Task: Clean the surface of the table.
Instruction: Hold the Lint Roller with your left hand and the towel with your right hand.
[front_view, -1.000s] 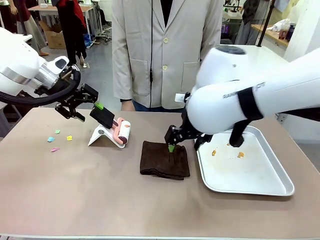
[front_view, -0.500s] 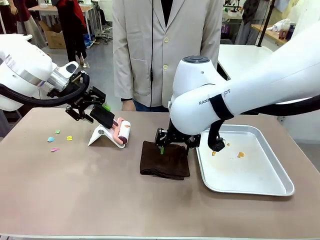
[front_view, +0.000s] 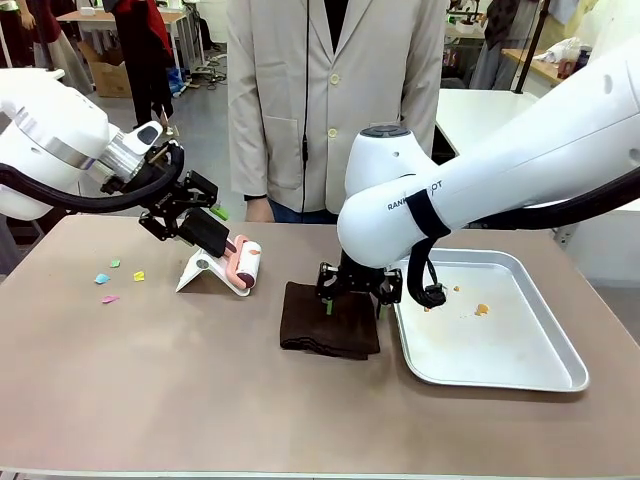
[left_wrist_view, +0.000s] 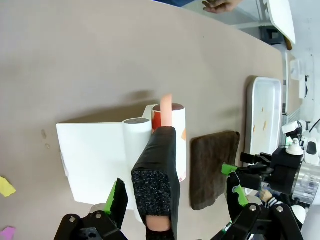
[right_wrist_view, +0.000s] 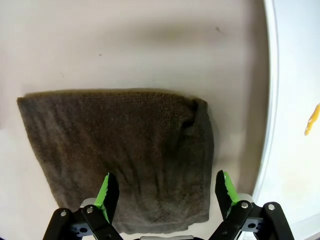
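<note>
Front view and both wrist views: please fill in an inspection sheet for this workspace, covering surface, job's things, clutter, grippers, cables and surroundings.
Surface: table, taupe top, with coloured paper scraps at its far left.
Job's things: folded dark brown cloth lying flat beside the silver tray; lint roller resting on its white stand.
Clutter: a few orange crumbs in the tray.
Grippers: left gripper open, fingers either side of the roller's black handle; right gripper open over the cloth, contact cannot be told.
Cables: black cable looped under the left wrist; another hangs by the right wrist.
Surroundings: person in a pale jacket standing at the far side.
</note>
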